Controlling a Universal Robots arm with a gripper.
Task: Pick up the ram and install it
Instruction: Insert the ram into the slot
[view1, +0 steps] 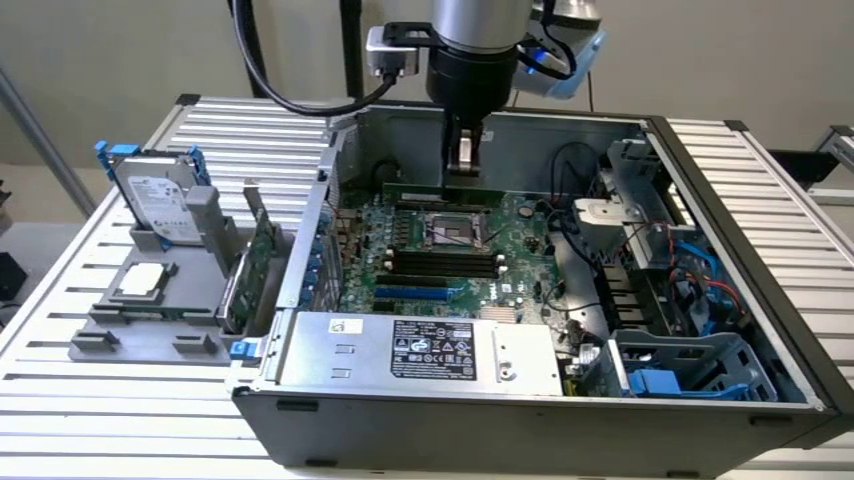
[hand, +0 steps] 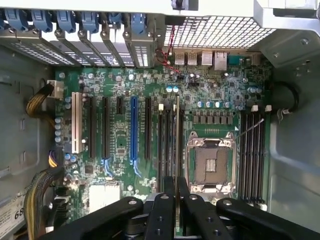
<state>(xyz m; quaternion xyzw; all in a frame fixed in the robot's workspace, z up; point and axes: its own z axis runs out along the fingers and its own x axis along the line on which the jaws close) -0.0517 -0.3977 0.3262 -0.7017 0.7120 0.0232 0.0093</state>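
tool clamped on ram | open computer case on slatted table | beige wall behind

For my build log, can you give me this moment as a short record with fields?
holding: gripper shut on the ram
ram position: on edge, lined up with a slot beside the processor socket; cannot tell if seated
case: open, arm reaching inside
outside the case: hard drive and expansion card, on the exterior view's left
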